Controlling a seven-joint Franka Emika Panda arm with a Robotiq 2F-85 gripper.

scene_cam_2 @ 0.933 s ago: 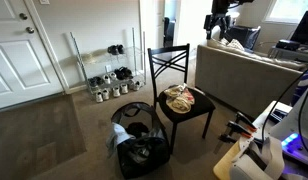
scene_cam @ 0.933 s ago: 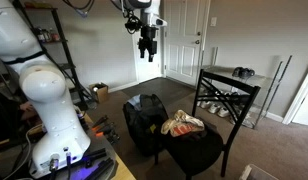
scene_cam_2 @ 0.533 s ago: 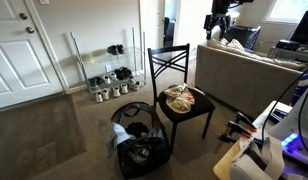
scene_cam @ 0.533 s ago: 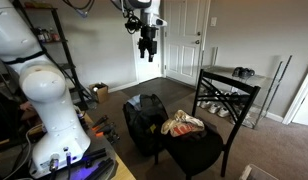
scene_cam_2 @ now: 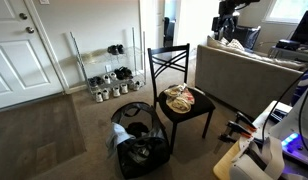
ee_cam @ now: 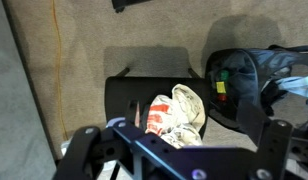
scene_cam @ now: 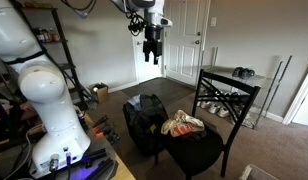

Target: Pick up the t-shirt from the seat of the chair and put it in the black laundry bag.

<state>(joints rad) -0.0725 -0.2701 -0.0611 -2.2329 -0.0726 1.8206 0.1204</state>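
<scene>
Nothing of the task looks done yet. The chair point(scene_cam: 225, 97) carries the crumpled t-shirt point(scene_cam: 182, 124) at the edge of its seat, untouched. In the wrist view the black laundry bag point(ee_cam: 256, 76) stands open on the floor at about two o'clock from the shirt, just beside the seat. The gripper point(scene_cam: 151, 55) hangs high, at roughly eleven o'clock from the shirt and well apart from it, its fingers point(ee_cam: 86, 134) spread and empty. Descent, grasp, carry and drop all remain.

End effector point(scene_cam: 152, 57) held high, jaws apart
</scene>
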